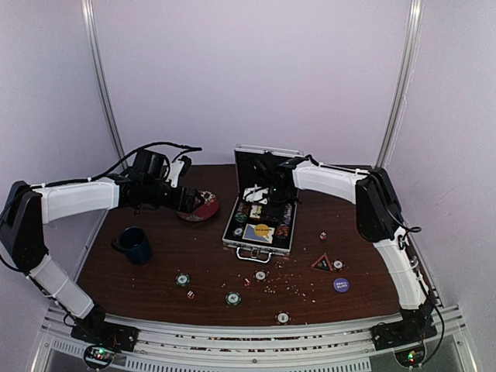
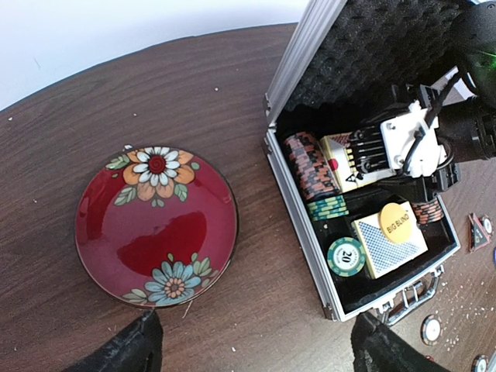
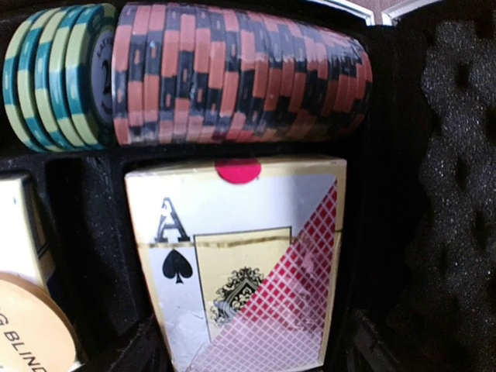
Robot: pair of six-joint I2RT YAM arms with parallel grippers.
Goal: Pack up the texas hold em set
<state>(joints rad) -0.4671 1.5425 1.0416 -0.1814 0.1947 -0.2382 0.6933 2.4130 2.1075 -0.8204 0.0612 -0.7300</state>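
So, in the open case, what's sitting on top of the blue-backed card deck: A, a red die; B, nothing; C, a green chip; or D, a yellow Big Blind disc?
D: the yellow Big Blind disc lies on the blue-backed deck inside the case.

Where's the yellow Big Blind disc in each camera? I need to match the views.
Top external: the Big Blind disc sits mid-frame, in the near half of the open case.
Left wrist: right of centre, lying on the blue-backed deck.
Right wrist: bottom-left corner, partly cut off.
Shared landmark: the red-and-black chip row, on the case's hinge side of the disc.
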